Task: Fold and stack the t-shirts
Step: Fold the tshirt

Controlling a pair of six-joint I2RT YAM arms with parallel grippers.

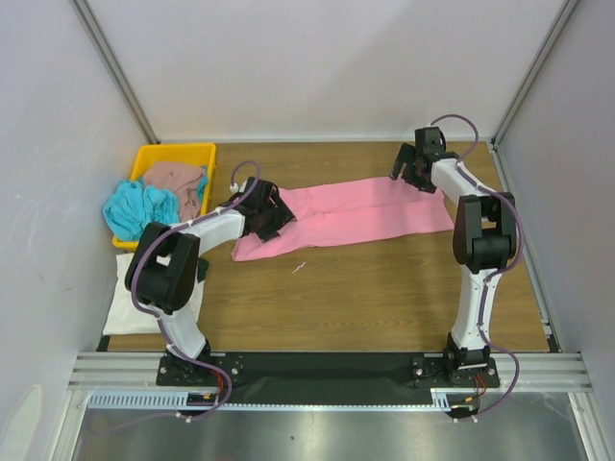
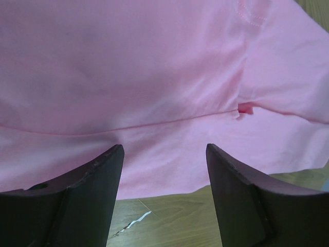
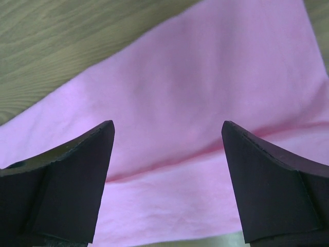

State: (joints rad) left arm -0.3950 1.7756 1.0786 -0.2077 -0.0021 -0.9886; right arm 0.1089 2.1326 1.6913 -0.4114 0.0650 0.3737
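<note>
Left gripper (image 2: 164, 147) splayed over pink t-shirt (image 2: 154, 67).

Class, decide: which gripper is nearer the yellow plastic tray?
Left. The left gripper hovers over the bright pink cloth shirt just right of the yellow plastic tray; the right gripper is over the shirt's far end.

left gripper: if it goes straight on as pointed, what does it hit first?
Most likely the bright pink cloth t-shirt spread on the wooden table: the open left gripper points at it, just past its near edge. Gap unclear.
</note>
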